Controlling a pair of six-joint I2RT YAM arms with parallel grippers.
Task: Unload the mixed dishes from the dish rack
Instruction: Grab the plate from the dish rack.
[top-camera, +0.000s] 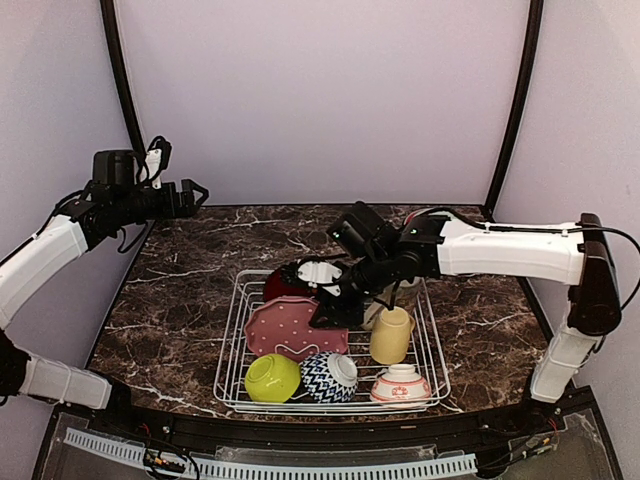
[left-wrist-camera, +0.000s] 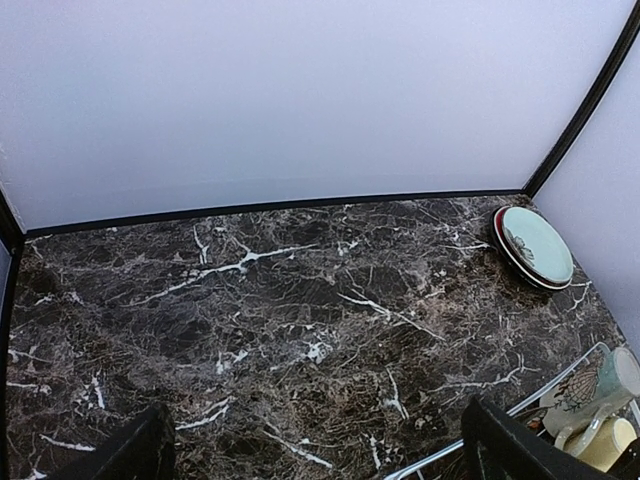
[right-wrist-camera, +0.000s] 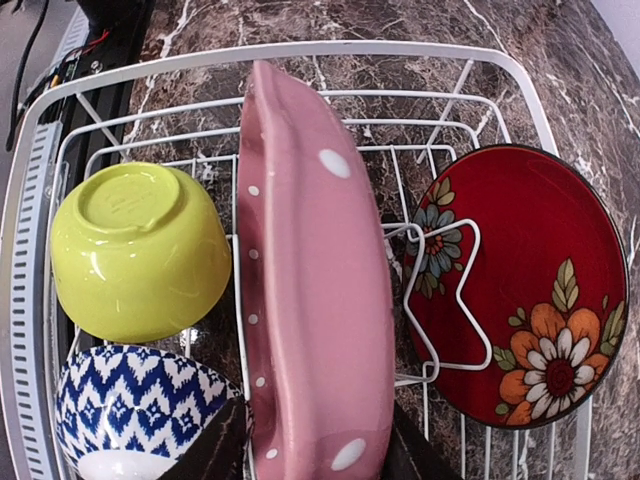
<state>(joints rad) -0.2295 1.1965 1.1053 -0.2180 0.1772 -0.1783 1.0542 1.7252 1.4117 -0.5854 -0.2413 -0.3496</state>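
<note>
The white wire dish rack sits front centre. In it a pink dotted plate stands on edge beside a red flowered plate leaning against the prongs. A lime bowl and a navy-zigzag bowl lie upside down on its other side. My right gripper straddles the pink plate's rim, its fingers closing towards both faces. A yellow mug and a pink-white bowl fill the rack's right part. My left gripper hangs open, high over the bare left table.
A teal plate lies stacked on darker plates at the back right corner of the marble table. A pale patterned mug shows in the rack's corner in the left wrist view. Black frame posts stand at both back corners.
</note>
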